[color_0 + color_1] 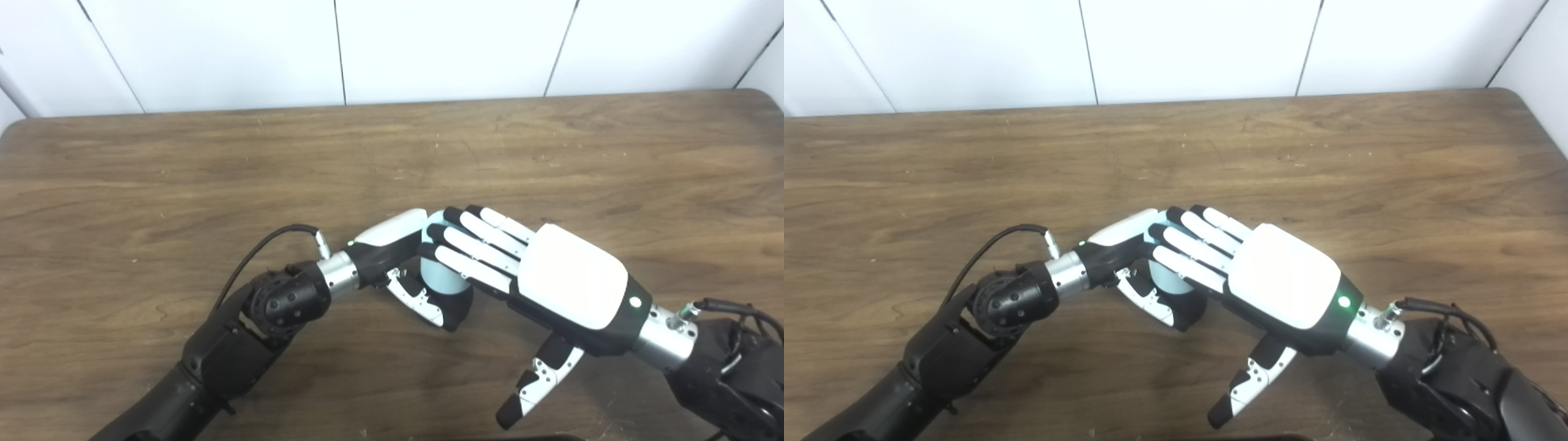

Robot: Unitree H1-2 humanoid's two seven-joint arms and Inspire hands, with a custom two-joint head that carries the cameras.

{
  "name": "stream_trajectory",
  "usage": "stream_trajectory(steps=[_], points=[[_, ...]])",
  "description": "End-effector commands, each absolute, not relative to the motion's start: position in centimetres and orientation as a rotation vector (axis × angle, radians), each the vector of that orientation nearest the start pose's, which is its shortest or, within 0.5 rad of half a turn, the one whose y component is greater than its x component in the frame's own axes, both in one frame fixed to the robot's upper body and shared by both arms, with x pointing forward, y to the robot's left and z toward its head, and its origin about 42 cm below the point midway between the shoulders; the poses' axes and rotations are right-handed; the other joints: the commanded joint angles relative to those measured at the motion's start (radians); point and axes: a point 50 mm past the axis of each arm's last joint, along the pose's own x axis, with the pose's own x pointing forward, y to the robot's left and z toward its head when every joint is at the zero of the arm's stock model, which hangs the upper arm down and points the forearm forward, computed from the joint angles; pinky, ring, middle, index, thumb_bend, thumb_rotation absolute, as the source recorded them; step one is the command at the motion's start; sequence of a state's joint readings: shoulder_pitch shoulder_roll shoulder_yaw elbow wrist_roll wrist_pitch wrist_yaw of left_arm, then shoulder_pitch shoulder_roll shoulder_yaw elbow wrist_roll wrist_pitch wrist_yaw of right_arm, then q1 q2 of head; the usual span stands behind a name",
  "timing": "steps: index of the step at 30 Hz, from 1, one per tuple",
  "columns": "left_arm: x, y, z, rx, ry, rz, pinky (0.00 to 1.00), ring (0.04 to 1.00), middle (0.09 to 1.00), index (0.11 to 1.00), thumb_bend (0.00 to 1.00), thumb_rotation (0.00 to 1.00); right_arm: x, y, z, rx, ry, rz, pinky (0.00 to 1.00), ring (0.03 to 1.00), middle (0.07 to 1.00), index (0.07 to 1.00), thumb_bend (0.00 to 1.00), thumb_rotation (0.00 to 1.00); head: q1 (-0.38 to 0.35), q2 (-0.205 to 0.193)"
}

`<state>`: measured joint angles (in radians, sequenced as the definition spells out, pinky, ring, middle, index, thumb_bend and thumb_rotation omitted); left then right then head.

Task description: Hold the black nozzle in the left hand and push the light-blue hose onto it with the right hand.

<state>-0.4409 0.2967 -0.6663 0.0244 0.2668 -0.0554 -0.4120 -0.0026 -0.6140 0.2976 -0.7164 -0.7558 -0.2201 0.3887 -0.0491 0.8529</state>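
Note:
A light-blue hose piece (442,277) stands upright on the wooden table (392,153) at the centre. My left hand (398,245) is shut on it, with fingers behind and the thumb wrapped around its front. My right hand (569,275) is open, palm down. Its straight fingers (474,245) lie across the top of the hose and the left hand's fingers, and its thumb hangs apart below. The hose also shows in the right eye view (1167,283). I cannot make out a black nozzle; the hands hide much of the hose.
A white panelled wall (429,49) runs behind the table's far edge. A black cable (263,245) loops off the left wrist. Bare wood lies all around the hands.

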Motion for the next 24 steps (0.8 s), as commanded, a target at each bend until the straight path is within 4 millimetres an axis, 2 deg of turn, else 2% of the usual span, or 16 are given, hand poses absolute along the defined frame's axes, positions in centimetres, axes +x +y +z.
stream_trajectory(steps=[1, 8, 12, 14, 16, 17, 18, 19, 20, 22, 24], points=[[32.1, 11.7, 10.8, 0.884, -0.011, -1.182, 0.8, 0.685, 0.577, 0.483, 0.5, 0.08, 19.8, -23.7, 22.8, -1.459, -0.56, 0.876, 1.0, 1.0, 1.0, 0.985, 0.81, 0.96, -0.001, 0.001], [32.0, 11.8, 10.8, 0.885, -0.014, -1.183, 0.8, 0.694, 0.583, 0.484, 0.5, 0.09, 19.6, -23.5, 23.6, -1.413, -0.604, 0.848, 1.0, 1.0, 1.0, 0.984, 0.81, 0.96, -0.002, 0.0], [32.0, 11.8, 11.1, 0.883, -0.018, -1.185, 0.82, 0.77, 0.672, 0.489, 0.5, 0.09, 19.8, -23.4, 24.8, -1.333, -0.677, 0.793, 1.0, 1.0, 1.0, 0.995, 0.79, 0.94, -0.002, 0.0], [32.1, 11.8, 11.8, 0.859, -0.033, -1.184, 0.83, 0.789, 0.675, 0.489, 0.5, 0.09, 20.4, -23.3, 25.4, -1.22, -0.746, 0.706, 1.0, 1.0, 1.0, 0.999, 0.77, 0.9, -0.004, -0.002], [32.2, 11.9, 12.5, 0.828, -0.045, -1.181, 0.83, 0.757, 0.634, 0.49, 0.5, 0.09, 20.9, -23.1, 25.9, -1.114, -0.8, 0.617, 1.0, 1.0, 1.0, 1.0, 0.76, 0.86, -0.004, -0.002], [32.3, 12.0, 12.8, 0.812, -0.048, -1.181, 0.8, 0.72, 0.641, 0.495, 0.51, 0.09, 21.1, -22.9, 26.1, -1.053, -0.826, 0.557, 1.0, 1.0, 1.0, 1.0, 0.76, 0.85, -0.001, -0.005], [32.3, 12.0, 13.0, 0.802, -0.048, -1.182, 0.77, 0.703, 0.663, 0.648, 0.65, 0.24, 21.3, -22.8, 26.3, -1.013, -0.841, 0.518, 1.0, 1.0, 1.0, 1.0, 0.76, 0.83, -0.001, -0.005], [32.2, 12.3, 13.4, 0.792, -0.047, -1.181, 0.76, 0.697, 0.671, 0.7, 0.7, 0.3, 21.5, -22.5, 26.6, -0.96, -0.862, 0.443, 1.0, 1.0, 1.0, 1.0, 0.76, 0.82, -0.002, -0.007], [32.2, 12.5, 13.7, 0.787, -0.044, -1.181, 0.82, 0.744, 0.727, 0.761, 0.76, 0.34, 21.5, -22.3, 26.8, -0.93, -0.873, 0.396, 1.0, 1.0, 1.0, 1.0, 0.75, 0.81, -0.004, -0.008], [31.9, 13.1, 14.6, 0.8, -0.027, -1.184, 0.9, 0.809, 0.804, 0.826, 0.81, 0.39, 21.9, -22.2, 27.5, -0.894, -0.901, 0.264, 1.0, 1.0, 1.0, 1.0, 0.76, 0.82, -0.007, -0.012], [31.7, 13.7, 15.4, 0.819, -0.001, -1.189, 0.97, 0.912, 0.91, 0.882, 0.85, 0.42, 22.3, -22.5, 27.9, -0.881, -0.92, 0.156, 1.0, 1.0, 1.0, 1.0, 0.79, 0.86, -0.008, -0.016]])
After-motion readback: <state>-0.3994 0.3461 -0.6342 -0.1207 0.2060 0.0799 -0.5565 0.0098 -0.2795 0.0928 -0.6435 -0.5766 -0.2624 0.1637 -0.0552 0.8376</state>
